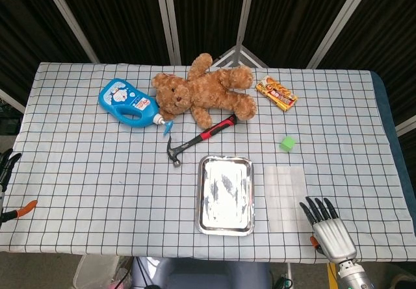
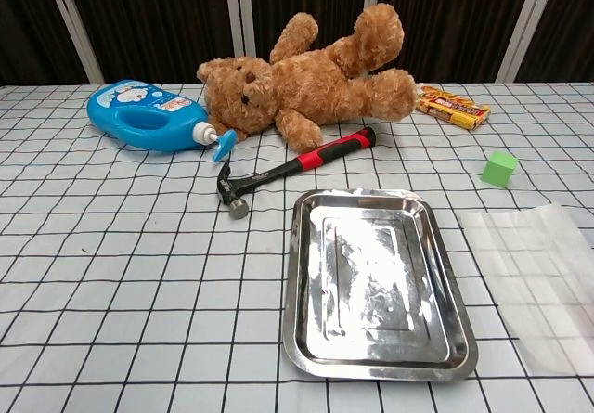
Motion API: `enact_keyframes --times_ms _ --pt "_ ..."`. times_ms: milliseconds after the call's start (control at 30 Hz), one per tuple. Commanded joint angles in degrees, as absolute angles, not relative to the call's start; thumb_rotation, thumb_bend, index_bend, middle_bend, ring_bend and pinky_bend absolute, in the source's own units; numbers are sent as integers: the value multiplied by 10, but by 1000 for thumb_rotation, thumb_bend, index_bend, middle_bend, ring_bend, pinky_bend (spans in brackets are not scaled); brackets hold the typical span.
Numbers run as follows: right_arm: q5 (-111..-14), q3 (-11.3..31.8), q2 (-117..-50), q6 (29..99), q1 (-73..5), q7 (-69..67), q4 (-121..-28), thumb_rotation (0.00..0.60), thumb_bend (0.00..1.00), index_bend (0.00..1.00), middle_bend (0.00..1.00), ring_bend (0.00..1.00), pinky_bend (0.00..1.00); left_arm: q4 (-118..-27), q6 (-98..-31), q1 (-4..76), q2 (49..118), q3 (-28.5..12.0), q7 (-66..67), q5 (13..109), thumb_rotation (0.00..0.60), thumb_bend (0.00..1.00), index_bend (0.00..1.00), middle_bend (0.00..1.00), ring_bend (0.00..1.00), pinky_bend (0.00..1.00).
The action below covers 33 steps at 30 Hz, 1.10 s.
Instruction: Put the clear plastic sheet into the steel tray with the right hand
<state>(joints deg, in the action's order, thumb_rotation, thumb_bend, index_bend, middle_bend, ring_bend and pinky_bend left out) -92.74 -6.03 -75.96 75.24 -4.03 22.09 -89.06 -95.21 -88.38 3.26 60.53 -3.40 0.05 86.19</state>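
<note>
The clear plastic sheet (image 1: 284, 195) (image 2: 540, 278) lies flat on the checked cloth, just right of the steel tray (image 1: 203, 221) (image 2: 297, 339), which holds nothing. My right hand (image 1: 329, 229) hovers at the table's front right corner, fingers spread and pointing forward, just right of the sheet's right edge and holding nothing. It does not appear in the chest view. Of my left hand only dark fingers and the orange-tipped thumb show at the far left edge of the head view.
A hammer (image 1: 198, 138) (image 2: 292, 168) lies just behind the tray. Behind it are a teddy bear (image 1: 205, 92) (image 2: 306, 83), a blue bottle (image 1: 127, 102) (image 2: 144, 116) and a snack pack (image 1: 276, 93) (image 2: 453, 106). A green cube (image 1: 287, 143) (image 2: 500, 168) sits behind the sheet.
</note>
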Motion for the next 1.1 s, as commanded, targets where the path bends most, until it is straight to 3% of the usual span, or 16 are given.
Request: enact_keyframes --times_ms 33,1100 --pt "-924 -62 -762 747 -41 228 -889 600 381 0 0 0 0 -954 -884 33 605 -33 4 863 600 0 0 0 0 0" --pt "-857 -37 -803 701 -61 252 -844 600 381 0 0 0 0 -948 -886 32 611 -32 7 866 600 0 0 0 0 0"
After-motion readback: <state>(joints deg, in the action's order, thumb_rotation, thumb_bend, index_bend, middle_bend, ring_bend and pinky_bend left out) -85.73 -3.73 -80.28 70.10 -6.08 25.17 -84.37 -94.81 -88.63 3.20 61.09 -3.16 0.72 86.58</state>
